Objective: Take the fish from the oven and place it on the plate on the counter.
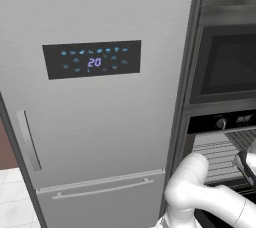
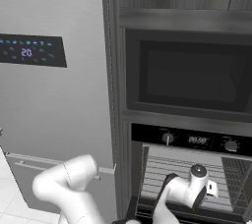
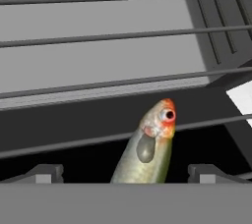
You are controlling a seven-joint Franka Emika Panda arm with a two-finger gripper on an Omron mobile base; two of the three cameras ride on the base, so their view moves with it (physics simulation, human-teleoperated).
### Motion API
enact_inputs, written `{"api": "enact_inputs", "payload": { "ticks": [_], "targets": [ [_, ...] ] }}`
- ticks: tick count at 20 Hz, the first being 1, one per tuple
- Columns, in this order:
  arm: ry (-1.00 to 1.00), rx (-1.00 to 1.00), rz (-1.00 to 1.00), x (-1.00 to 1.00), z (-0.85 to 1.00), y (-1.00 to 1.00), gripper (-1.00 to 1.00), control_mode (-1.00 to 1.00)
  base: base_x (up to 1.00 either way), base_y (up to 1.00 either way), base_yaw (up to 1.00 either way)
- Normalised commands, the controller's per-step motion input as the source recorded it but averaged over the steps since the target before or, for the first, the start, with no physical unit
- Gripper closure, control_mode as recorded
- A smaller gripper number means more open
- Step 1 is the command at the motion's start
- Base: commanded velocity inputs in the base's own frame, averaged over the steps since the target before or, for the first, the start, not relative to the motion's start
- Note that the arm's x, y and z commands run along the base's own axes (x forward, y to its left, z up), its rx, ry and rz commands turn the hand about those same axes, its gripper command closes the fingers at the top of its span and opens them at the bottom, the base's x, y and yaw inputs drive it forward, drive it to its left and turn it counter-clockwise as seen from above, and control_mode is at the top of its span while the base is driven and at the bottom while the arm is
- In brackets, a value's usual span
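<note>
In the hand view a small olive-green fish (image 3: 146, 150) with an orange-red head lies on the silver wire rack (image 3: 98, 88) inside the oven (image 2: 197, 140). Its head points up and to the right. My gripper (image 3: 130, 175) is open, one dark fingertip (image 3: 48, 173) on each side of the fish's body and apart from it. In the right base view my hand (image 2: 198, 187) reaches into the open oven cavity below the knob panel. It also shows at the right edge of the left base view (image 1: 247, 164). The plate and the counter are out of view.
A tall steel fridge (image 1: 100, 122) with a lit display (image 1: 92, 59) stands left of the oven column. A black microwave (image 2: 189, 75) sits above the oven under dark cabinets. The oven's ribbed side wall (image 3: 216, 26) is close on the right of the hand.
</note>
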Motion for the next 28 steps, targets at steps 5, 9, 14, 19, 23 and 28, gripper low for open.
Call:
{"api": "enact_inputs", "payload": {
  "ticks": [5,9,14,19,23,28],
  "targets": [
    [0.00,0.00,0.00,0.04,-0.16,-0.25,-1.00,-1.00,0.00,0.00,0.00],
    [0.03,0.00,0.00,0.00,-0.25,-0.21,-1.00,-1.00,0.00,0.00,0.00],
    [0.10,-0.01,0.00,0.00,-0.44,-0.14,-1.00,-1.00,0.00,0.00,0.00],
    [0.10,-0.04,0.00,0.00,-0.66,0.00,-1.00,-1.00,0.00,0.00,0.00],
    [0.06,0.00,-0.01,-0.11,-0.38,-0.03,1.00,-1.00,0.00,0.00,0.00],
    [0.00,0.00,0.00,-0.32,-0.43,-0.05,1.00,-1.00,0.00,0.00,0.00]
  ]
}}
